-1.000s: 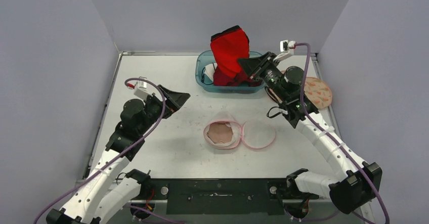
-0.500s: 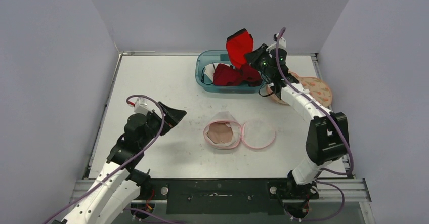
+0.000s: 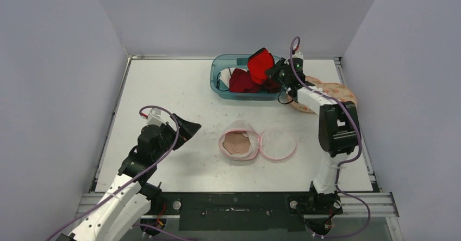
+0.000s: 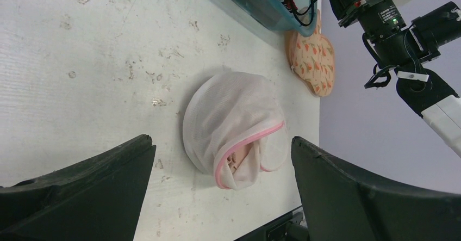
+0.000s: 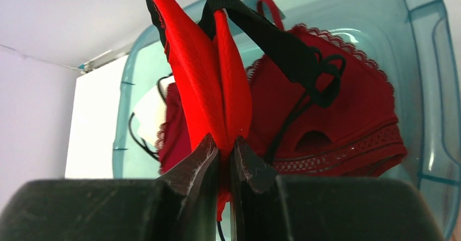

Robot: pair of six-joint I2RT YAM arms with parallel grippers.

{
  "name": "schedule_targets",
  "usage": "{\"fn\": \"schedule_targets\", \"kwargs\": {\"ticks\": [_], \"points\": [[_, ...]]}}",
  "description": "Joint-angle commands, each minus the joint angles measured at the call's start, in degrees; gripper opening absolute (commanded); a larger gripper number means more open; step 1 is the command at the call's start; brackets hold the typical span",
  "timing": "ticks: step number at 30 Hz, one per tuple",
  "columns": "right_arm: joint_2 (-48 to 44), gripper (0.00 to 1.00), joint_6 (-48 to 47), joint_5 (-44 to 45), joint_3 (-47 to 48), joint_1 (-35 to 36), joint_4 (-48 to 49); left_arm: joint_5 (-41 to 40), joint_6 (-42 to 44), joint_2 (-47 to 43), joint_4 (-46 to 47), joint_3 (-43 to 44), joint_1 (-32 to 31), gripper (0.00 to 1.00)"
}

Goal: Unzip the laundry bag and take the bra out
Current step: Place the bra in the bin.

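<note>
Grey walls [image 3: 228, 12] box in a scuffed white tabletop [image 3: 174, 83]. From overhead, a teal bin [image 3: 215, 76] sits at the far edge, right of middle. The open mesh laundry bag [image 3: 239, 144] is near centre. Its round flap [image 3: 278, 144] lies flat to the right, and there is something beige inside, can't tell what.

Only the right wrist view shows the grip. The right jaws are pressed together on a fold of the red bra [image 5: 201, 72], with a black strap looping off it. The bra hangs over the bin, above a darker red lace garment [image 5: 348, 116] lying in it.

The left wrist view shows the bag as a rounded mound with its pink-trimmed mouth gaping. A fruit-print cloth [image 4: 315, 61] lies just beside the bin's right end. The left jaws are spread wide and hold nothing, well apart from the bag.

Open tabletop lies between the left jaws and the bag. The bin is close to the back wall.

The left arm [image 3: 130, 165] is low, reaching in from near-left with its wrist angled toward the bag. The right arm [image 3: 337, 127] is stretched far back, elbow raised, wrist turned left over the bin.
</note>
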Motion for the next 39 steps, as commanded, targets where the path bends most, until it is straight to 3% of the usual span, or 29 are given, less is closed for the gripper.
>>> {"fn": "schedule_targets", "kwargs": {"ticks": [1,18,29,39], "points": [[2.4,0.05,0.1,-1.8,2.5,-1.6,5.2,-0.6,-0.3,1.5,4.4,-0.3,0.3,0.95],[9.1,0.06,-1.6,-0.2,5.1,-3.8,0.0,1.3,-0.9,5.8,8.4,-2.8,0.3,0.95],[3.5,0.56,-2.8,3.0,4.9,-3.7,-2.9,1.7,-0.8,6.0,8.1,-2.2,0.3,0.95],[-4.5,0.77,-8.3,12.1,8.6,-0.4,-10.8,2.0,-0.8,5.7,7.3,-1.3,0.4,0.95]]}}
